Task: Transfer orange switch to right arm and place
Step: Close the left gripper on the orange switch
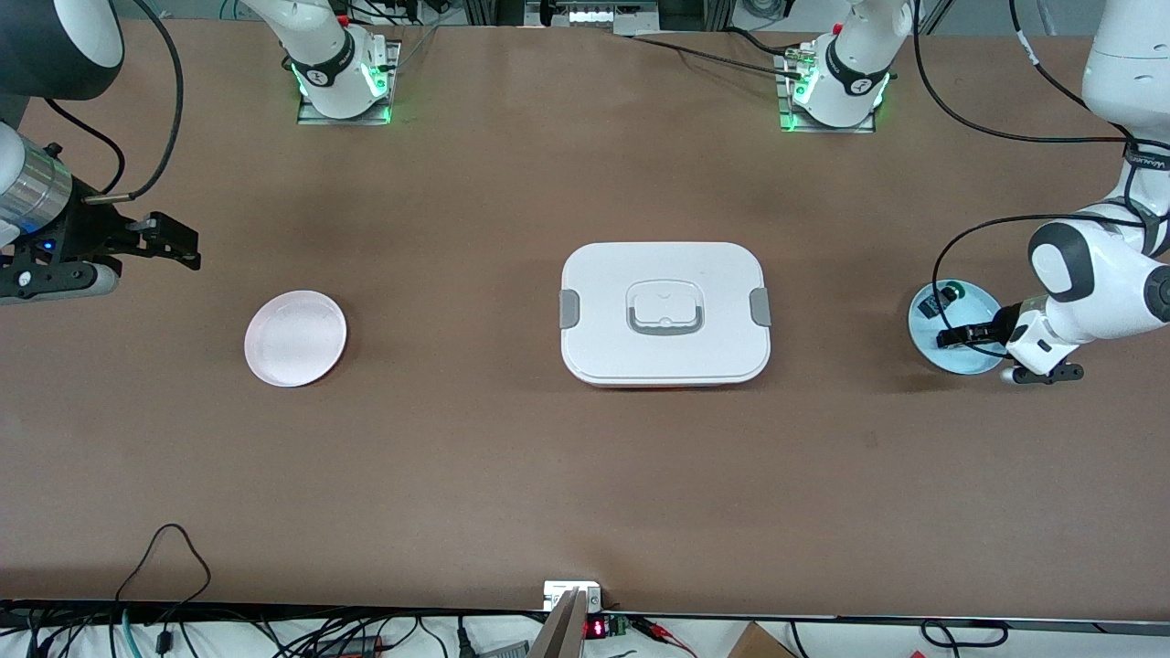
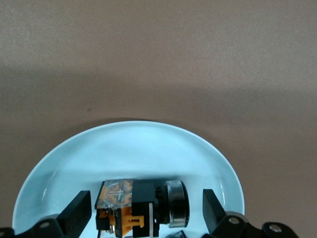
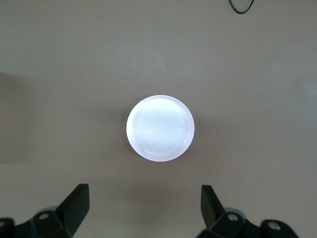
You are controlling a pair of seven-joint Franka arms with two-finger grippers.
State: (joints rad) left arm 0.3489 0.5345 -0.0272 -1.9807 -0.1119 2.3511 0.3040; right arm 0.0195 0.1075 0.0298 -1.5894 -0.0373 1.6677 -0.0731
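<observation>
The orange switch (image 2: 130,210), a small black block with orange parts and a silver ring, lies on its side in a pale blue plate (image 1: 923,338) at the left arm's end of the table. The plate also shows in the left wrist view (image 2: 124,148). My left gripper (image 1: 952,339) is low over the plate and open (image 2: 146,198). Its fingers (image 2: 79,210) stand on either side of the switch without touching it. In the front view the switch is hidden by the gripper. My right gripper (image 1: 178,242) is open and empty (image 3: 143,191), up over the table at the right arm's end.
A small dark part with a green cap (image 1: 953,294) lies in the same blue plate. A pale pink plate (image 1: 295,338) lies toward the right arm's end and shows in the right wrist view (image 3: 160,128). A white lidded box (image 1: 664,313) stands mid-table.
</observation>
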